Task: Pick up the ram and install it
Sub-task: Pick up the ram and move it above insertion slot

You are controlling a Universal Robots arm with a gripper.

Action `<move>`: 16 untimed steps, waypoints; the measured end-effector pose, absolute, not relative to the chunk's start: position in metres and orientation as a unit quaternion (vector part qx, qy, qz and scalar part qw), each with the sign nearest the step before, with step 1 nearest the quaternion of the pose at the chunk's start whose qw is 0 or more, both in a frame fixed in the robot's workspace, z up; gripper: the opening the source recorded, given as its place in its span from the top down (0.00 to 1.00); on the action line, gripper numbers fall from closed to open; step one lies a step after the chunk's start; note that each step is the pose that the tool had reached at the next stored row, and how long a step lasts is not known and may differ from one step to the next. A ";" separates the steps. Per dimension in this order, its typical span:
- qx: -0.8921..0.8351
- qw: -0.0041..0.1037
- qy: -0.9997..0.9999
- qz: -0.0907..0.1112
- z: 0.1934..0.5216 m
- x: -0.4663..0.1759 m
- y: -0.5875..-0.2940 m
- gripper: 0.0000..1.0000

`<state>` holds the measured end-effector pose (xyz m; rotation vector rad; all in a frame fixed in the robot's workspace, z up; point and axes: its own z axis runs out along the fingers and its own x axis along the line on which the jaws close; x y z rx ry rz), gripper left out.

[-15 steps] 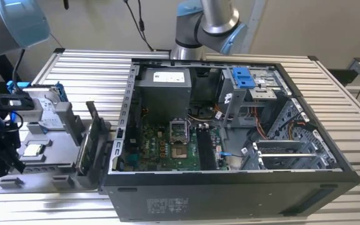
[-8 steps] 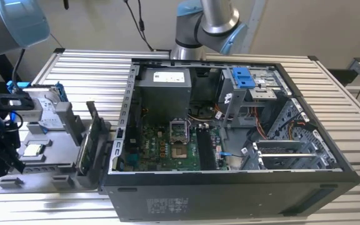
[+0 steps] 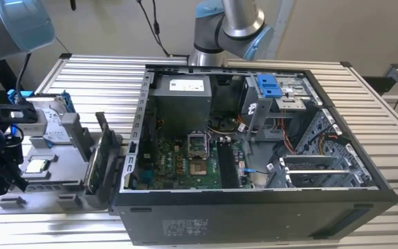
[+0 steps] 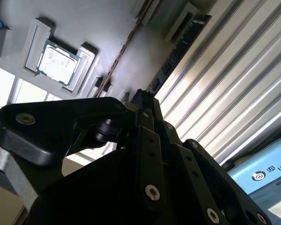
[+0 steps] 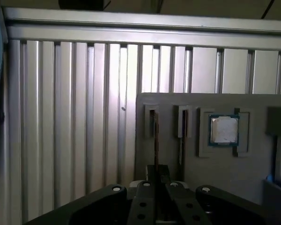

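While the gripper [image 5: 157,169] hung over the grey moulded tray [image 5: 168,101], the ram [image 5: 155,145] was held on edge in its jaws. The jaws were nearly closed. A square, silver-topped processor [image 5: 224,130] sat in its own recess nearby. Beside the tray, the black metal computer case [image 3: 254,218] lay open, with a green motherboard [image 3: 185,166] inside, on a ribbed aluminium table [image 3: 95,72].

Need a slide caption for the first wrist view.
Gripper holding the ram on edge above a grey parts tray, a processor chip nearby.
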<state>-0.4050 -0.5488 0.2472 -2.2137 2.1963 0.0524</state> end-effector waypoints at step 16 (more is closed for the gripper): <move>-0.705 0.012 0.709 0.017 0.269 -0.405 -0.549 0.86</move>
